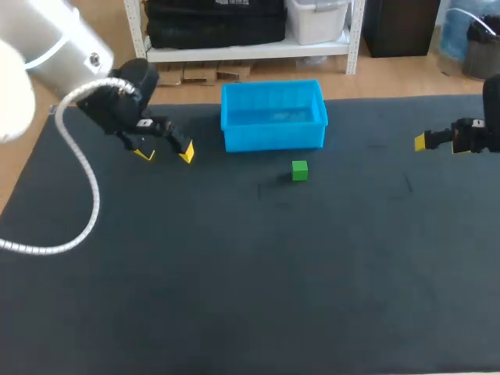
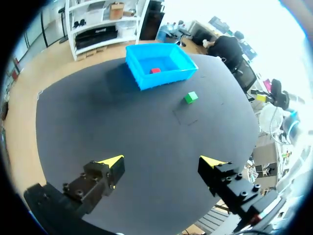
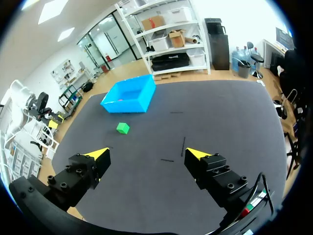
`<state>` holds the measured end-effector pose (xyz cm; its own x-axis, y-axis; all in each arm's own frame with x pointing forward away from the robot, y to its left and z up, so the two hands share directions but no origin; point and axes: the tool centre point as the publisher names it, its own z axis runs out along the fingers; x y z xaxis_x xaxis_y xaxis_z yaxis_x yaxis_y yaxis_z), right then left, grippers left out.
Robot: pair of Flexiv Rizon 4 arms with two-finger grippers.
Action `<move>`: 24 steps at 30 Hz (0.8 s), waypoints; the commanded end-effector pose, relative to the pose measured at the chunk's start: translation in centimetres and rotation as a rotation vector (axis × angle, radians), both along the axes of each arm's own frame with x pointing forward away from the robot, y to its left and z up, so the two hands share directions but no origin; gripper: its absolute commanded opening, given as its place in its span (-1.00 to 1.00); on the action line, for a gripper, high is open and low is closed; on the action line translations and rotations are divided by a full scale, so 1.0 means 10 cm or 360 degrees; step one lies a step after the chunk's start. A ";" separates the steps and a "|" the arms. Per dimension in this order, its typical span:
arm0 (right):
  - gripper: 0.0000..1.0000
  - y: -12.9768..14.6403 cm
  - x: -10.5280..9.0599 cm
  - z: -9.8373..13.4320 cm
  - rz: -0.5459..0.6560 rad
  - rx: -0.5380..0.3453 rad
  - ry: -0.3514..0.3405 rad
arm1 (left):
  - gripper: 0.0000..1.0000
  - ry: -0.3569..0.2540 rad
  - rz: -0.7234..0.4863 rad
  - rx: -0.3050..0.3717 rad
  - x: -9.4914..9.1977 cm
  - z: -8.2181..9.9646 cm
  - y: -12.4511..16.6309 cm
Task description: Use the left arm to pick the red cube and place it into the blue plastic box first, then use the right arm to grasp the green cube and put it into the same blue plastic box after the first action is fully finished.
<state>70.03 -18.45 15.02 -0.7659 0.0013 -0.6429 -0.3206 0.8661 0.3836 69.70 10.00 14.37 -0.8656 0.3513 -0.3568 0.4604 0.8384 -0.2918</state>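
The red cube (image 2: 155, 71) lies inside the blue plastic box (image 1: 273, 140), seen best in the left wrist view. The box (image 2: 146, 78) (image 3: 131, 102) stands at the table's far middle. A green cube (image 1: 299, 170) (image 2: 190, 97) (image 3: 122, 128) sits on the dark mat just in front of the box. My left gripper (image 1: 165, 153) (image 2: 164, 166) hangs open and empty to the left of the box. At the table's right edge my right gripper (image 1: 437, 142) (image 3: 146, 155) is open and empty, well away from the green cube.
The dark mat (image 1: 250, 273) covers the whole table. A white corrugated cable (image 1: 86, 195) loops from my left arm over the mat's left side.
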 end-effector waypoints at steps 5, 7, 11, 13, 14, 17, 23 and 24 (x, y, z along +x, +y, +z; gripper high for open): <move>1.00 0.00 0.00 0.00 0.0002 -0.0001 0.0000 | 1.00 -0.0669 0.0181 -0.0441 -0.11 -0.05 0.16; 1.00 0.00 0.00 0.00 0.0002 -0.0001 0.0000 | 1.00 -0.0643 0.0137 -0.0459 -0.12 -0.05 0.19; 1.00 0.00 0.00 0.00 0.0002 -0.0001 0.0000 | 1.00 -0.0588 0.0080 -0.0470 -0.14 -0.06 0.25; 1.00 0.00 0.00 0.00 0.0002 -0.0001 0.0000 | 1.00 -0.0565 0.0052 -0.0468 -0.15 -0.07 0.27; 1.00 0.00 0.00 0.00 0.0002 -0.0001 0.0000 | 1.00 -0.0566 0.0051 -0.0462 -0.15 -0.07 0.28; 1.00 0.00 0.00 0.00 0.0002 -0.0001 0.0000 | 1.00 -0.0537 0.0005 -0.0462 -0.15 -0.07 0.30; 1.00 0.00 0.00 0.00 0.0002 -0.0001 0.0000 | 1.00 -0.0526 -0.0061 -0.0422 -0.15 -0.04 0.30; 1.00 0.00 0.00 0.00 0.0002 -0.0001 0.0000 | 1.00 -0.0523 -0.0067 -0.0417 -0.15 -0.04 0.30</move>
